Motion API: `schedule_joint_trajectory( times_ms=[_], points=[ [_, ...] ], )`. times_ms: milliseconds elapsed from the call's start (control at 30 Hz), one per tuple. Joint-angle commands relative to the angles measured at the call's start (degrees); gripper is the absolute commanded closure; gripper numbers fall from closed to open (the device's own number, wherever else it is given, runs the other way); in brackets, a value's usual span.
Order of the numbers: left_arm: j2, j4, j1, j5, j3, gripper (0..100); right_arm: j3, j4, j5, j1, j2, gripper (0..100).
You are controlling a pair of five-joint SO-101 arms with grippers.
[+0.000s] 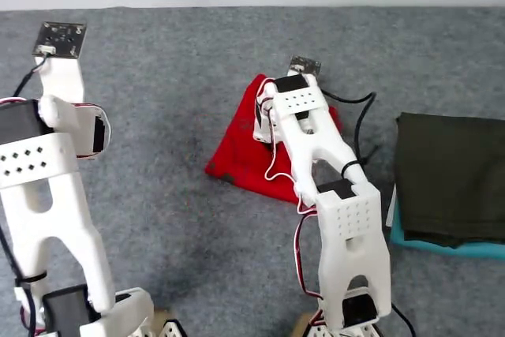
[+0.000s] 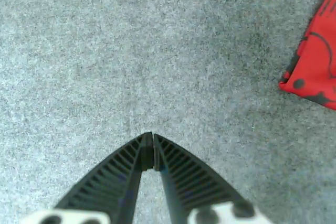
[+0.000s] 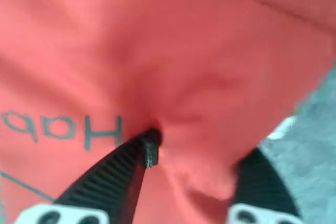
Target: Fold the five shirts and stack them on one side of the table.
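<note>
We have the right gripper (image 3: 202, 156) down on the red shirt (image 1: 241, 151) at the centre of the high view, jaws spread and pushed into the cloth with a fold bulging between them. The left gripper (image 2: 153, 142) sits over grey tabletop (image 1: 158, 100) at the left of the frame, jaws pressed together, with the red shirt's corner off to one side. At the right edge we see a folded dark green shirt (image 1: 450, 179) lying on a teal shirt (image 1: 442, 249), apart from the red one.
</note>
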Motion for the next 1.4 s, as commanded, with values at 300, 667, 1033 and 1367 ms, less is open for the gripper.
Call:
schedule_joint_trajectory(
  times_ms=[300,667,1033,1367],
  points=[
    [-1.8,0.9,-0.2,-0.7,-0.1,100,-5.9,16.6,26.8,0.2,-6.2,99.0],
    [-2.2,1.0,-0.4,-0.7,-0.1,100,-1.2,23.1,39.6,7.2,-27.1,99.0],
    [-2.3,1.0,-0.2,-0.7,-0.1,100,15.1,23.1,51.4,17.1,-55.1,99.0],
    [-2.3,1.0,-0.3,-4.7,-0.3,100,20.4,22.2,70.9,34.8,-64.4,99.0]
  ],
)
